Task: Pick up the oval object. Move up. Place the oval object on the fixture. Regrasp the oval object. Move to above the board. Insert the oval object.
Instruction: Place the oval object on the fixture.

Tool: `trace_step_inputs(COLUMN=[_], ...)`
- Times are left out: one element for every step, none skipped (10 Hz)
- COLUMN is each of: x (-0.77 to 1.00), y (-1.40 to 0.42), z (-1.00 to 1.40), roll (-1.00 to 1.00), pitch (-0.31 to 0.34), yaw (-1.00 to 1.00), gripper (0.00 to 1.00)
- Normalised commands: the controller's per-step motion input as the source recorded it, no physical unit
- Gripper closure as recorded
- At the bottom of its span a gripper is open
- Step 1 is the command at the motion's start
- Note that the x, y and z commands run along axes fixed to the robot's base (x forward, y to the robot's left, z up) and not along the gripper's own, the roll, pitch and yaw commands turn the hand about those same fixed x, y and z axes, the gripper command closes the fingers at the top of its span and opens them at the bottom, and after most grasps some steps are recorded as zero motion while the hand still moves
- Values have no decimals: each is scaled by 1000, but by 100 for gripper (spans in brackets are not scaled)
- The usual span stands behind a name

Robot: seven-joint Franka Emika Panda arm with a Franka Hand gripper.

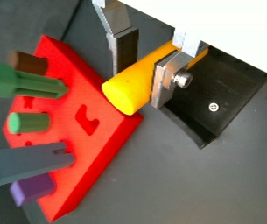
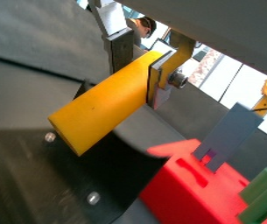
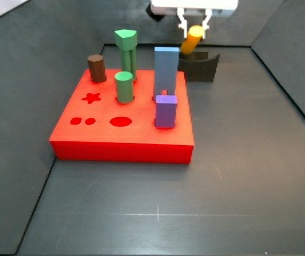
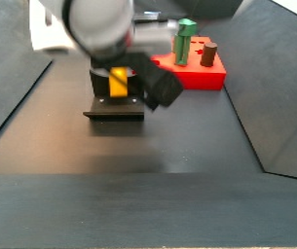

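Two fingers [image 1: 144, 59] clamping oval object [image 1: 133, 83].

Both wrist views look closely along the gripper [image 1: 147, 59] at the oval object [image 1: 133, 81]. A side view faces the board [image 3: 121, 135] from its front; another looks from behind the fixture [image 4: 114, 105], sharing both.

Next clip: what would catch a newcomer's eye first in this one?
The bright yellow-orange oval object stands out first, clamped in the gripper and hanging just above the dark fixture at the back of the floor. Next comes the big red board in front of the fixture, with green, brown, blue and purple pegs standing in it and an oval hole still free.
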Motion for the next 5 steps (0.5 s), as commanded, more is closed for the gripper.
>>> trace_step_inputs(x=[183, 145, 129, 102, 90], y=[136, 107, 91, 69, 66], z=[-1000, -761, -641, -361, -285], roll=[-196, -181, -178, -168, -162], pitch=[54, 21, 7, -19, -32], yaw=[-180, -173, -166, -139, -128], gripper=[100, 100, 100, 100, 100])
